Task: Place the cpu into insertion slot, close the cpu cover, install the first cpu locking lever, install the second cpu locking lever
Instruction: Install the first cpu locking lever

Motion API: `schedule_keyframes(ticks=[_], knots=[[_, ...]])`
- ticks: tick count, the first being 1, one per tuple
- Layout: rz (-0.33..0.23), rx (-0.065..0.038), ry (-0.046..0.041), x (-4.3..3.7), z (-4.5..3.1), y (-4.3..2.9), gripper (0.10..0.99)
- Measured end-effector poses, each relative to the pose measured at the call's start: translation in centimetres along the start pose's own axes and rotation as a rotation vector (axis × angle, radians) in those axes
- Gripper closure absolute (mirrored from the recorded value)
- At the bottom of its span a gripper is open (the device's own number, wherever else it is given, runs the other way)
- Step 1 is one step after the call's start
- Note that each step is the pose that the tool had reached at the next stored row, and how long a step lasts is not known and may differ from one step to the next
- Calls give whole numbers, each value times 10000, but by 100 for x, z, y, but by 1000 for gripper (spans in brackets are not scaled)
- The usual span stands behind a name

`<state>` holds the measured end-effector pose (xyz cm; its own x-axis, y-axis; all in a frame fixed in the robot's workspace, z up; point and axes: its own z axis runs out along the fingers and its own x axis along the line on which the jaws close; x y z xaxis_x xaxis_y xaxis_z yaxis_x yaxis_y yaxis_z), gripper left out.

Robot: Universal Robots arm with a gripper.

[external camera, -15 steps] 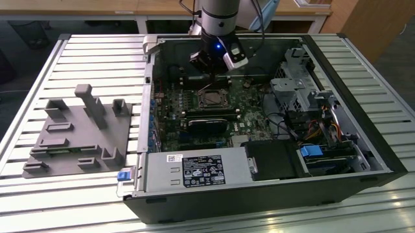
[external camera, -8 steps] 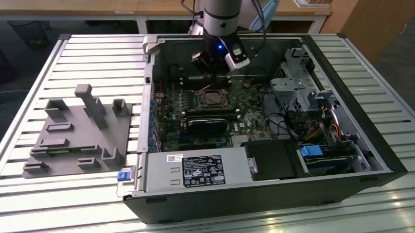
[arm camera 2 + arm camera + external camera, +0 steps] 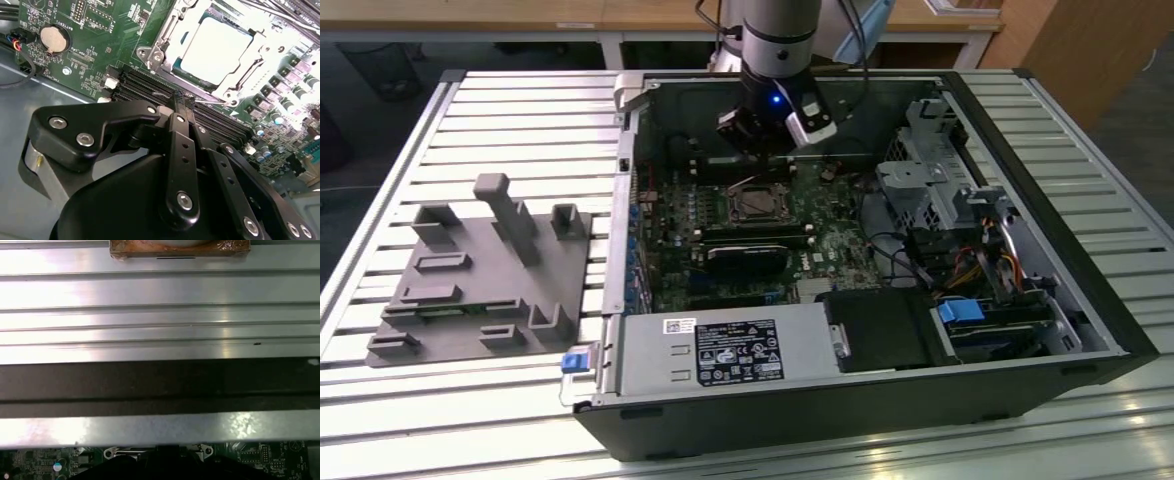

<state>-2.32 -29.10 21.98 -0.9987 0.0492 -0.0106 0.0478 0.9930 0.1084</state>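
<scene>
The cpu (image 3: 216, 46) lies in the insertion slot (image 3: 754, 205) on the green board, its silvery top facing up. The cpu cover (image 3: 167, 42) lies flat around it as a silvery frame. My gripper (image 3: 183, 101) is shut, its tips just short of the socket's near edge, above the black memory slots (image 3: 145, 86). A thin wire lever (image 3: 207, 101) runs along that socket edge right at the tips; I cannot tell whether they touch it. In the exterior view the gripper (image 3: 757, 160) hangs inside the open case, just behind the socket.
The open computer case (image 3: 1107, 330) lies on a slatted metal table (image 3: 520, 110). A black heatsink block (image 3: 747, 262) sits in front of the socket. Drive cages and cables (image 3: 947, 210) fill the exterior view's right. A grey fixture (image 3: 480, 275) stands outside at the exterior view's left.
</scene>
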Motion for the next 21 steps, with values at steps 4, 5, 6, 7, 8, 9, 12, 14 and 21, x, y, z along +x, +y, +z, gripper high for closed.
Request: schedule_keyframes(ticks=[4, 5, 6, 7, 8, 9, 12, 14, 21], knots=[[0, 1, 0, -11, 31, -2, 965], [0, 0, 0, -13, 39, -3, 965], [-1, 0, 0, -16, 47, -4, 965], [0, 1, 0, -17, 57, -5, 965], [0, 0, 0, -18, 67, -6, 965], [1, -1, 0, -19, 73, -6, 965], [-4, 0, 2, -24, 75, -7, 965], [-15, -14, 3, -32, 76, -6, 965], [-77, -91, 12, -63, 77, -4, 965]])
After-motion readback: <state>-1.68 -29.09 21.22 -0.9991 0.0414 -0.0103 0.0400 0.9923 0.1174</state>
